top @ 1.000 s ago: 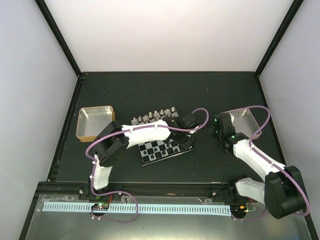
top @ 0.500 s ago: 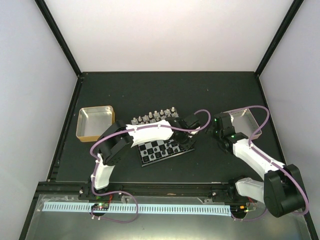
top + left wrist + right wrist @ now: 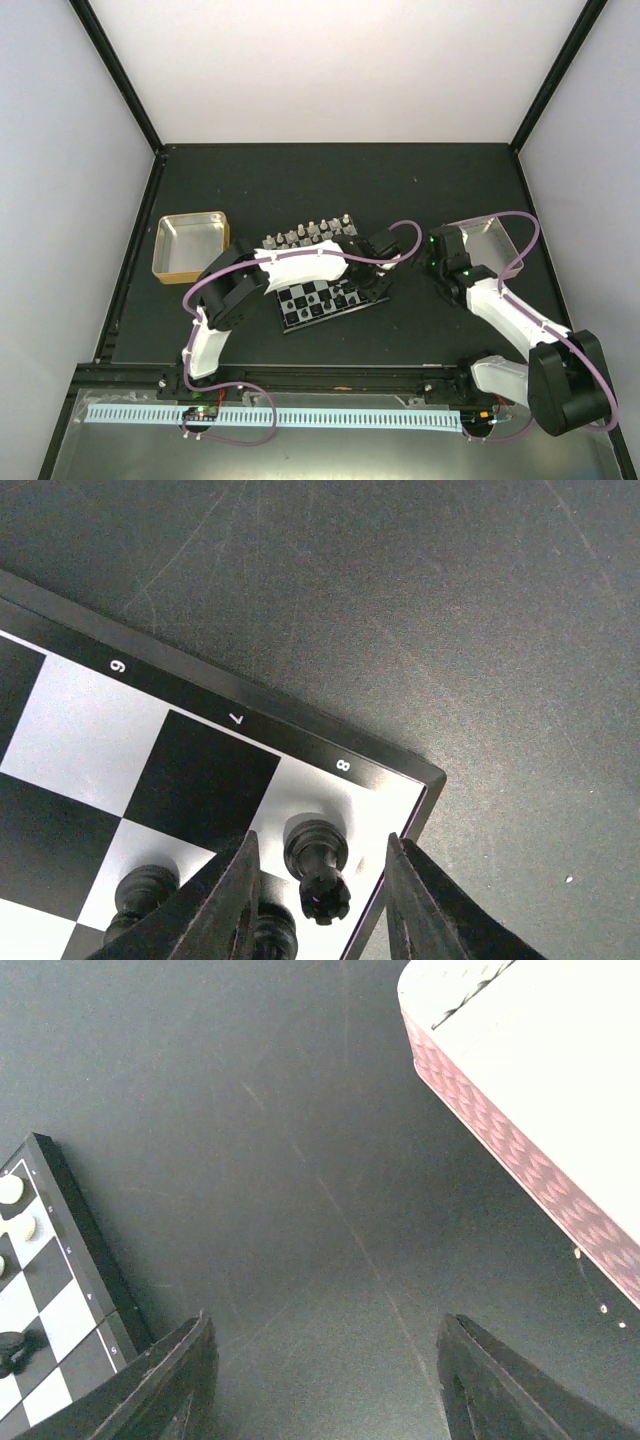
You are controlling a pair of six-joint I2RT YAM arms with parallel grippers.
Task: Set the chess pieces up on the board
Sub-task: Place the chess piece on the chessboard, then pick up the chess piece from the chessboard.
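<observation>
The dark worktop (image 3: 300, 180) is covered beneath the left hand (image 3: 320, 845) by the board (image 3: 120, 750), whose numbered corner is seen just ahead of the fingertips. The right hand (image 3: 325, 1360) is held wide over bare worktop, with a tray (image 3: 500, 1150) ahead to its right. A black chess piece (image 3: 318, 865) is flanked, untouched, by the left hand's narrowly parted fingers on the pale corner square.

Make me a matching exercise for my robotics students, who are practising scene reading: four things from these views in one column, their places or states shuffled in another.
Things
1. left claw
2. right claw
3. black chess piece
4. gold-sided tray

Places or states
A. on the board's pale corner square
B. open over bare tabletop, right of the board
C. on the table, left of the board
D. open around a black piece

Pairs: 1-D, 2-B, 3-A, 4-C
</observation>
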